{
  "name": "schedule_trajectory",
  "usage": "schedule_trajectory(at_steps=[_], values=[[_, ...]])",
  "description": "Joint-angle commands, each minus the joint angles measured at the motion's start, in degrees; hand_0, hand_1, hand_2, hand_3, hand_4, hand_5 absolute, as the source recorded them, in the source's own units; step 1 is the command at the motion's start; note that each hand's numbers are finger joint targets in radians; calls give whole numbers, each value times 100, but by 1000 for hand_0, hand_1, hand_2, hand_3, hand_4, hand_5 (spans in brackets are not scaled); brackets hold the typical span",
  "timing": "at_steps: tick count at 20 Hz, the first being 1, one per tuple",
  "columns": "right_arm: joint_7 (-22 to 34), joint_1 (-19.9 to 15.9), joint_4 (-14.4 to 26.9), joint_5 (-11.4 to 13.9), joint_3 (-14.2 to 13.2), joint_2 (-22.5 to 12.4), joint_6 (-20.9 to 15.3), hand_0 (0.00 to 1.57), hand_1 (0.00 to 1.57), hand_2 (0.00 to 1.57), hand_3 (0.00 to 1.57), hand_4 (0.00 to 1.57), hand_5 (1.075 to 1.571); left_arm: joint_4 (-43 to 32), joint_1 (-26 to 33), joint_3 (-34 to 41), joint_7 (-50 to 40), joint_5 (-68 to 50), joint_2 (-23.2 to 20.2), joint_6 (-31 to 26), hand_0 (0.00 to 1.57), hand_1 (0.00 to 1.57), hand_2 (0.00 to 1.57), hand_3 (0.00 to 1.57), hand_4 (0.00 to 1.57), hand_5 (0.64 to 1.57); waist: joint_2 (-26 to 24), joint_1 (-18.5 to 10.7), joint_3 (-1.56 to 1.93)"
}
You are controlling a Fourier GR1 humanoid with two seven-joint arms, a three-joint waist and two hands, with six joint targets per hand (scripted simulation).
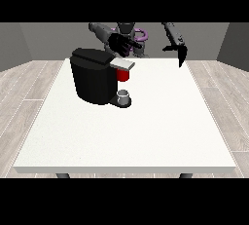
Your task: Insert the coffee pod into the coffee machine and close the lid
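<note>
A black coffee machine stands on the white table at the left of its far half. Its grey lid lies flat over a red part under the machine's head. A small grey cup rests on the machine's base. No coffee pod shows apart from the machine. The hand at the view's left hovers above and behind the lid with fingers spread, holding nothing. The hand at the view's right hangs over the table's far right edge, fingers straight and pointing down.
The robot's torso stands behind the table's far edge. Wooden floor surrounds the table, with grey walls behind.
</note>
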State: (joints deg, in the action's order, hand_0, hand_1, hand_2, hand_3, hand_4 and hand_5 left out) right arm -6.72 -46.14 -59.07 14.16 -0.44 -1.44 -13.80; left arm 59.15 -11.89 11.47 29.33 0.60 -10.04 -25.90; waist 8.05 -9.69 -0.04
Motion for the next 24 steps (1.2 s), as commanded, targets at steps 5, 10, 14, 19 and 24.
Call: schedule_trajectory(at_steps=[5,10,14,19,24], values=[[4,-583,449,485,279,-21,-167,0,0,0,0,455,1571,81,37,-297,-34,69,216,-73,0,0,0,0,293,1571,-83,-350,3],[-137,-626,418,28,374,141,-214,0,0,0,0,393,1571,-57,-201,-137,31,-13,79,1,0,0,0,0,366,1571,-89,-249,3],[-13,-550,148,-198,901,142,-73,0,0,0,0,394,1571,-599,2,-283,700,310,168,109,0,0,0,0,168,1571,-96,-67,1],[-178,-439,360,-245,1229,143,199,0,0,0,0,493,1571,-420,5,-409,433,242,225,-28,0,0,0,0,168,1571,-197,-216,2],[-884,809,-504,-1194,2547,143,415,0,0,0,0,461,1571,-752,-81,-259,522,214,95,-28,0,0,0,0,168,1571,-348,-150,3]])
